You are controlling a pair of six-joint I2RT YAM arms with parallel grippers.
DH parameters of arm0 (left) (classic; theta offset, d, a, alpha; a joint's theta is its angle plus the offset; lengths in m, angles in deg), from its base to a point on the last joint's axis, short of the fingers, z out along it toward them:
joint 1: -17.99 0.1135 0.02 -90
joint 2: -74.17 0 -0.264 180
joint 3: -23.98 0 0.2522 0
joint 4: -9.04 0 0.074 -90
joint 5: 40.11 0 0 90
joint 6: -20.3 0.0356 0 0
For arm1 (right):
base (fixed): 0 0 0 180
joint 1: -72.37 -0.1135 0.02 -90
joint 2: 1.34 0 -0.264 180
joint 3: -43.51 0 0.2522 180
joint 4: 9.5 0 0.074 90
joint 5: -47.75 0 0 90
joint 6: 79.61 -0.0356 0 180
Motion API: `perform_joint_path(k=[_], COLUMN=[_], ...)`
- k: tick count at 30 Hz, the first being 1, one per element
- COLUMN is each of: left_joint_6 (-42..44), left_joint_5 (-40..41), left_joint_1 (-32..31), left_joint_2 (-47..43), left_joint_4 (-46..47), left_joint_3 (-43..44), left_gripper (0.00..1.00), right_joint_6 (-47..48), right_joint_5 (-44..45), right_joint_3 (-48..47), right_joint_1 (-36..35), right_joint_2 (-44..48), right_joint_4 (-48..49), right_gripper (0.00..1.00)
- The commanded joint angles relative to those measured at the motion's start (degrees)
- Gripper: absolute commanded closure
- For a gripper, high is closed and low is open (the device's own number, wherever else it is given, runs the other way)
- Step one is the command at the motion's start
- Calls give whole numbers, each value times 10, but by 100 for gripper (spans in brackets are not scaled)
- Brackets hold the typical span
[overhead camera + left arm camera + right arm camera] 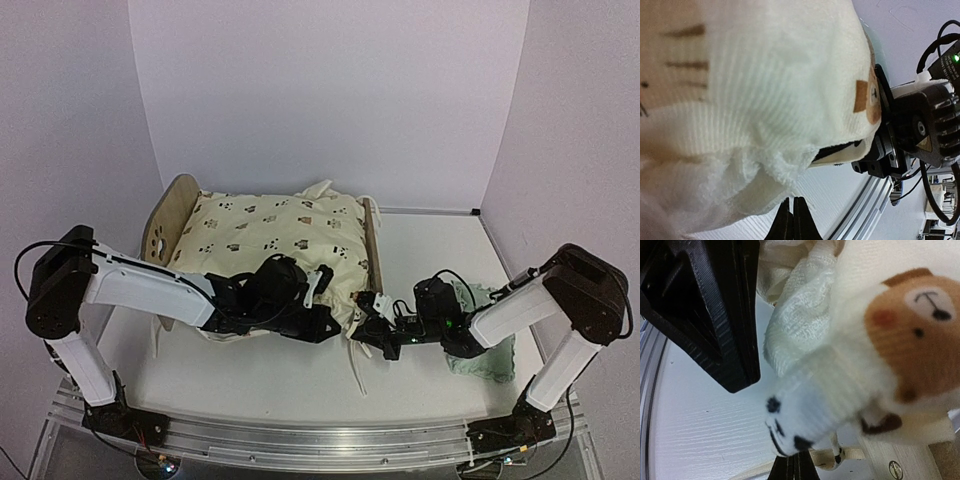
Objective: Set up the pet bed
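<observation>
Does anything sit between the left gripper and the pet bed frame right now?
Yes. The cream bear-print cushion lies on the pet bed and drapes over its near side, so the left gripper, shut at that edge, faces fabric rather than wood.

The pet bed (165, 220) is pale matt wood; the cushion (280, 235) is ribbed cream cloth; the table (425, 250) is matt white; its near-edge rail (300, 443) is brushed metal.

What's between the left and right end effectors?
Top view: the cushion, its near-right corner with a tie trailing below, sits between left end effector and right end effector.
</observation>
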Motion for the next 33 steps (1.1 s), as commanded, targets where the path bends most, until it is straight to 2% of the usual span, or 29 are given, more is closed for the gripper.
perform_joint_path(k=[1,14,19,26,33], left_joint_6=[-24,-88,-90,-94,-94], left_joint_5=[-42,-29,-39,-50,-55], left_joint_1=[13,32,34,34,35], left_joint_2=[23,58,74,95,102], left_joint_4=[71,141,147,142,144], left_joint_3=[-3,-20,-13,-1,4], left_gripper=[98,79,77,69,67], right_joint_6=[14,13,15,16,14], right_joint_5=[-29,-41,-39,-41,-47], right_joint_3=[-20,-20,-20,-24,-26], right_joint_1=[-2,-2,-2,-2,-2], right_joint_2=[-11,-13,-14,-16,-18], right_joint_4=[21,21,22,22,22], right_gripper=[100,100,100,100,100])
